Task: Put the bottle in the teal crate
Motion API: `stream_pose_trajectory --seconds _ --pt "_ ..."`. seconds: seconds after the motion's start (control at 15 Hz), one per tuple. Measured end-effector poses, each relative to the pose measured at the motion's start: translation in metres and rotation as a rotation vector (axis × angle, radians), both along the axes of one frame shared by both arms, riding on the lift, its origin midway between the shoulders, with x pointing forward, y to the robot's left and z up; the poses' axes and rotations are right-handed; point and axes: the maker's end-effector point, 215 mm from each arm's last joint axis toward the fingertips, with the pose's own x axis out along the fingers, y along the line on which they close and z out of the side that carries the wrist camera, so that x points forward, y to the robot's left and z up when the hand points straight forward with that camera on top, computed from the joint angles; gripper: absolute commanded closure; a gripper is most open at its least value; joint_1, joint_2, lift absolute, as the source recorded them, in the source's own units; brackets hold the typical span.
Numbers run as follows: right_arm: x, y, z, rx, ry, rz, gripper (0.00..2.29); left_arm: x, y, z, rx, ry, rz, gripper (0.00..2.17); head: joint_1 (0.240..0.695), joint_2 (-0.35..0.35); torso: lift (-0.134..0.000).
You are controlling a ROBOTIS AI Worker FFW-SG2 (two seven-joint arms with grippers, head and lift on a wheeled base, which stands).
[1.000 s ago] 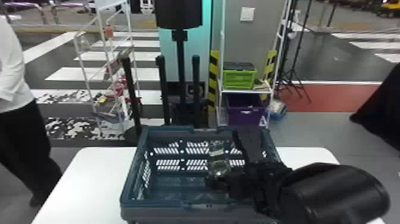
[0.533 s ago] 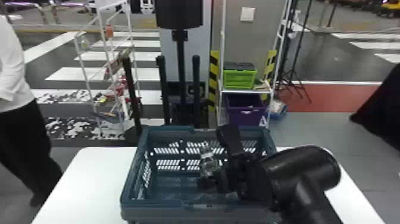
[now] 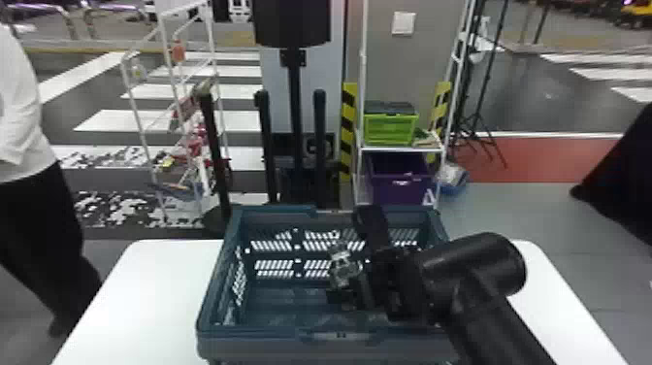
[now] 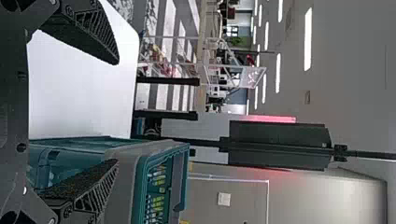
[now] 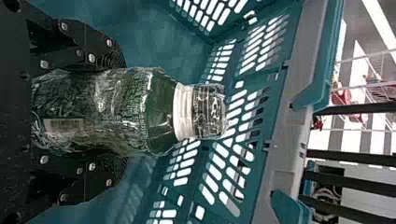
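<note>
Head view: right of centre in the lower half, the right gripper [image 3: 353, 272] holds the bottle [image 3: 342, 262] inside the crate [image 3: 252, 343]; the bottle looks clear and glossy.

Left wrist view: the left gripper [image 4: 116, 112] has its fingers wide apart with nothing between them.

Right wrist view: the right gripper [image 5: 125, 112] is closed on the bottle's body, one jaw on each side, with the green-tinted shoulder, white collar and clear-wrapped cap beyond the fingertips.
</note>
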Motion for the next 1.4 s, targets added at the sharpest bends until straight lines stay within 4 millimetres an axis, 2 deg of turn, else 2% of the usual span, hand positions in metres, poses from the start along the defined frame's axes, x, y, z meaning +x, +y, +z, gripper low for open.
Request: stream_pose_trajectory --seconds 0.2,0.33,0.4,0.47,0.53,1.07,1.2,1.4 --pt "0.005 0.006 -0.006 0.014 0.004 0.008 1.85 0.001 0.004 -0.001 0.0 0.001 0.005 0.14 0.499 0.0 0.0" --pt "0.008 0.006 -0.007 0.012 0.001 0.009 1.39 0.002 0.004 -0.001 0.0 0.0 0.006 0.14 0.499 0.0 0.0" --pt "0.009 0.006 -0.008 0.012 -0.002 0.01 0.84 0.002 0.005 -0.001 0.0 -0.001 0.007 0.14 0.499 0.0 0.0" --pt "0.01 0.007 -0.007 0.014 -0.007 0.011 0.17 0.002 0.005 -0.001 0.0 0.0 0.008 0.14 0.499 0.0 0.0" --pt "0.012 0.008 -0.006 0.016 -0.012 0.011 0.03 0.002 0.006 -0.001 0.0 0.0 0.01 0.14 0.499 0.0 0.0" --pt "0.012 0.016 0.001 0.047 -0.021 0.017 0.05 0.003 0.012 0.0 -0.004 -0.003 0.018 0.14 0.499 0.0 0.0" --pt "0.01 0.023 0.015 0.064 -0.044 0.026 0.05 0.003 0.013 0.0 -0.005 -0.004 0.02 0.14 0.499 0.0 0.0" --pt "0.002 0.034 0.046 0.077 -0.104 0.041 0.05 0.003 0.013 0.0 -0.006 -0.003 0.021 0.14 0.499 0.0 0.0"
